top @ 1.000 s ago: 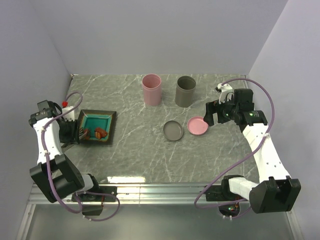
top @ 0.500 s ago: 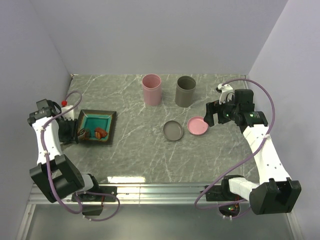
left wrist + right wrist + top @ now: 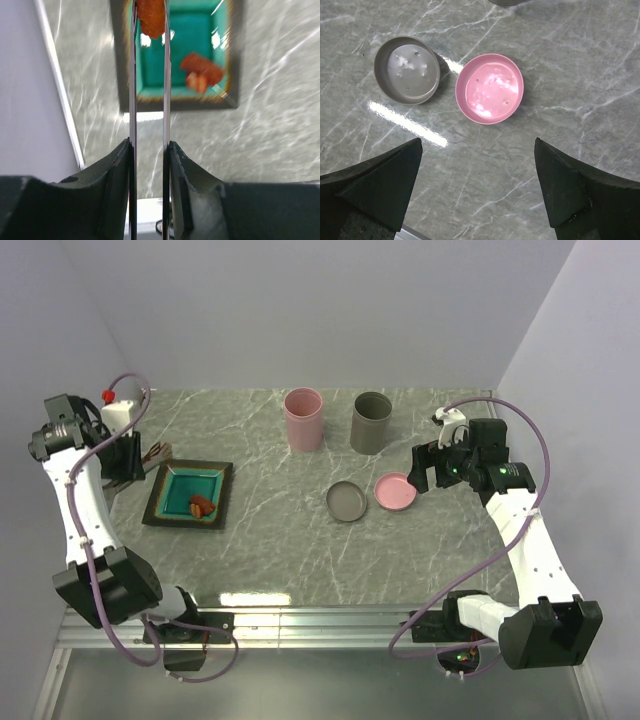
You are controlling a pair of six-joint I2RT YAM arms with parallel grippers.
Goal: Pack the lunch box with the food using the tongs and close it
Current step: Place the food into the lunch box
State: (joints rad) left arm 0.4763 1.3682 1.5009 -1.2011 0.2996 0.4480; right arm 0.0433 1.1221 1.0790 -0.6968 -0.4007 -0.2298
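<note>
**Left arm lifts the tongs off the tray, a piece of food in their tips**

The left tool (image 3: 128,455) is now in the upper left of the overhead view, beyond the far-left corner of the teal tray (image 3: 158,517). A second ago it was low beside the tray's left edge. It is clamped on the tongs (image 3: 133,100), whose two thin arms run straight up the wrist view between its fingers. The tips of the tongs pinch an orange piece of food (image 3: 151,17) above the tray. Two pieces lay in the tray before. Only a red-brown piece (image 3: 201,505) lies there now, toward the right side of its floor.

The right tool (image 3: 425,468) has not moved. Its fingers are spread wide apart and hold nothing, above the counter (image 3: 280,540) at centre right. Below it lie a pink lid (image 3: 490,88) and a grey lid (image 3: 407,70), close together but not touching. A pink container (image 3: 303,418) and a grey container (image 3: 371,422) stand upright and open at upper centre, well away from the tray, with bare counter between.
</note>
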